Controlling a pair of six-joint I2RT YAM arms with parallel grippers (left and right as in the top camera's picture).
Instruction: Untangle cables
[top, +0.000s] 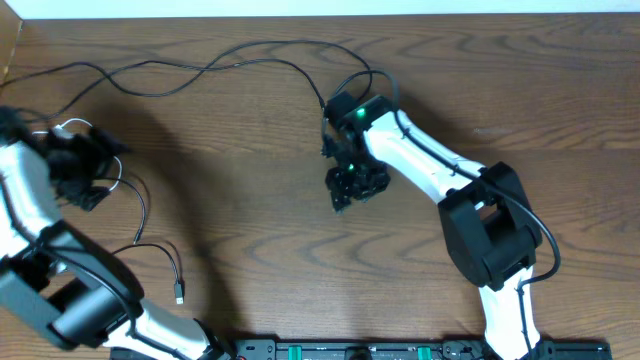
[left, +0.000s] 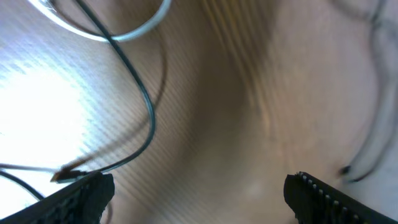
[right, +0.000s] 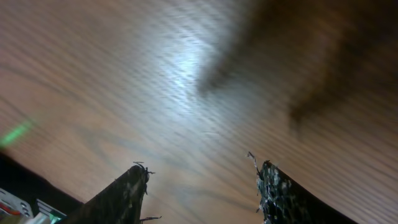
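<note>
Since our left claw (left: 199, 186) stands with its jaws wide apart and only bare wood of the table (left: 261, 93) between them, we judge that it has hold of no cable at this moment. Ahead of this claw and toward its left finger, the white cable (left: 134, 31) makes a loop. The nearer black cable (left: 149, 109) crosses that loop, but the blur does not let us say which one lies on top. This black cord then bends back toward the left finger, where a small plug end seems to lie just beside the fingertip. We think the claw is placed here because the white and black cords meet at this spot, so the separating work is needed here. Our right claw (right: 202, 177) is also open, less widely, and grips nothing; under it we see only wood. From above it hangs well apart from the left claw. The long black cable (top: 200, 70) runs across the table behind both claws and comes close to the right arm (top: 430, 165). Perhaps this claw waits there for that end. Several things are hard to make out. The left arm (top: 30, 200) covers part of the white cable from above, and the long cord's end disappears beside the right arm. Both wrist pictures are blurred, and we cannot name the dark lines far to the right of the left claw.
</note>
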